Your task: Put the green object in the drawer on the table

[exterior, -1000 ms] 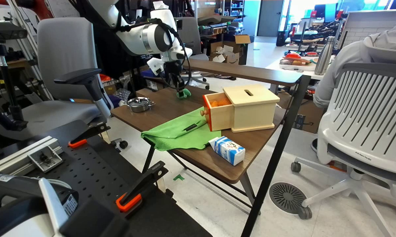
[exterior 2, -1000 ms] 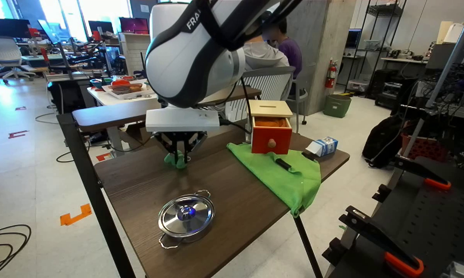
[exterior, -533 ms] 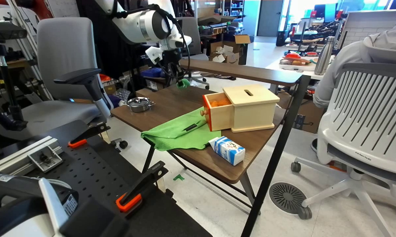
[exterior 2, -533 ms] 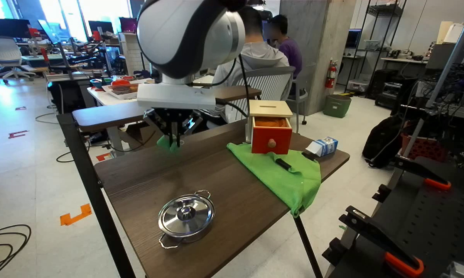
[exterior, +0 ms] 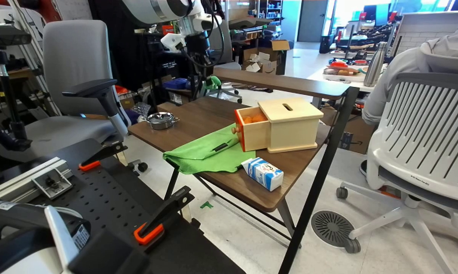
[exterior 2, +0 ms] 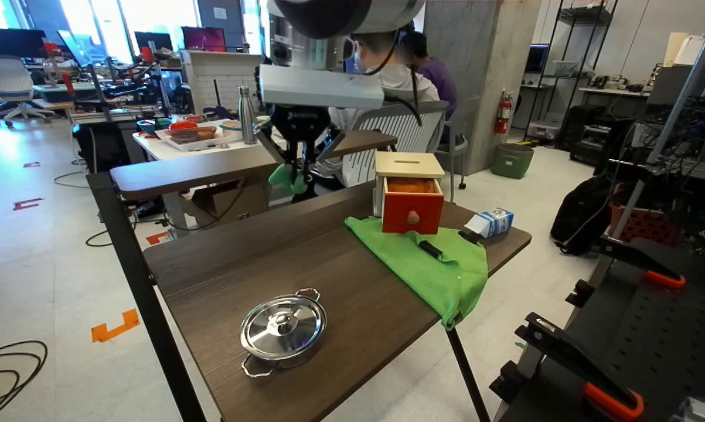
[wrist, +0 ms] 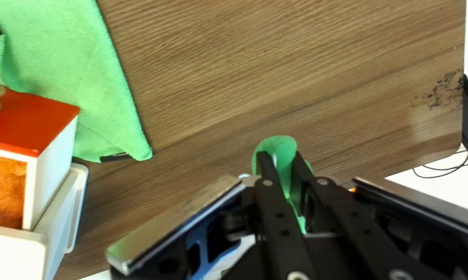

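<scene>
The green object (exterior 2: 283, 178) is a small, bright green lump; it also shows in an exterior view (exterior: 214, 82) and the wrist view (wrist: 283, 147). My gripper (exterior 2: 300, 174) is shut on it and holds it up above the far side of the brown table (exterior 2: 211, 293). In the wrist view, both black fingers of the gripper (wrist: 280, 159) press on the lump, which bulges past the tips. The drawer (exterior: 257, 137) is pulled out of the pale wooden box (exterior: 295, 129). Its red front (exterior 2: 405, 205) and the orange things inside it show. The gripper is apart from the drawer, off to its side.
A green cloth (exterior: 209, 154) with a black item (exterior 2: 430, 249) on it lies before the drawer. A blue-and-white carton (exterior: 265, 173) lies near the box. A lidded metal pot (exterior 2: 283, 328) stands on the table. A raised wooden shelf (exterior: 282, 83) runs along the back.
My gripper has risen from near the tabletop with the green object held in it. It has lately shifted sideways toward the box. Box, drawer, cloth, carton and pot have not moved.
</scene>
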You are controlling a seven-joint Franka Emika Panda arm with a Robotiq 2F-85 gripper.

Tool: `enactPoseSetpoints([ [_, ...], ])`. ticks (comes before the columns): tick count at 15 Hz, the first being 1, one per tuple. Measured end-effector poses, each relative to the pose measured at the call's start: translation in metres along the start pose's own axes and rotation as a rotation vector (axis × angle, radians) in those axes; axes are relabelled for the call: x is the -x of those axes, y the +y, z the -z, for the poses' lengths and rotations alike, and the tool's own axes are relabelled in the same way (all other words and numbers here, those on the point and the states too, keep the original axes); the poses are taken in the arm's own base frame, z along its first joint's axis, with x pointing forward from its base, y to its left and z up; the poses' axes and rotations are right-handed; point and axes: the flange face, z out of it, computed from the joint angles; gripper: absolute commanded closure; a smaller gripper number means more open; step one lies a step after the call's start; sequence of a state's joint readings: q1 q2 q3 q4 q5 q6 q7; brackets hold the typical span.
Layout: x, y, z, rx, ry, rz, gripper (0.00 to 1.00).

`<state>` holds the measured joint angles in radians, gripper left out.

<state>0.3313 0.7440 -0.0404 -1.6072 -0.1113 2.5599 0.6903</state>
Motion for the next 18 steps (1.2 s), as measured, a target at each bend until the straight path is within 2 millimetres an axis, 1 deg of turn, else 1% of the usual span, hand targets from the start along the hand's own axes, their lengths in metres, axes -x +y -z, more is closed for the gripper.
enactPoseSetpoints([
  [3, 0.006, 0.041, 0.015, -0.001, 0.012, 0.023, 0.97],
  [5, 0.008, 0.077, 0.021, 0.01, 0.012, 0.007, 0.97],
  [10, 0.003, 0.176, 0.025, 0.054, -0.008, -0.103, 0.97],
  [12, 0.003, 0.207, 0.024, 0.069, -0.023, -0.143, 0.97],
  [13, 0.005, 0.218, 0.022, 0.075, -0.032, -0.156, 0.97],
  [15, 0.009, 0.231, 0.017, 0.082, -0.048, -0.176, 0.97],
  [18, 0.014, 0.235, 0.013, 0.08, -0.062, -0.194, 0.97],
])
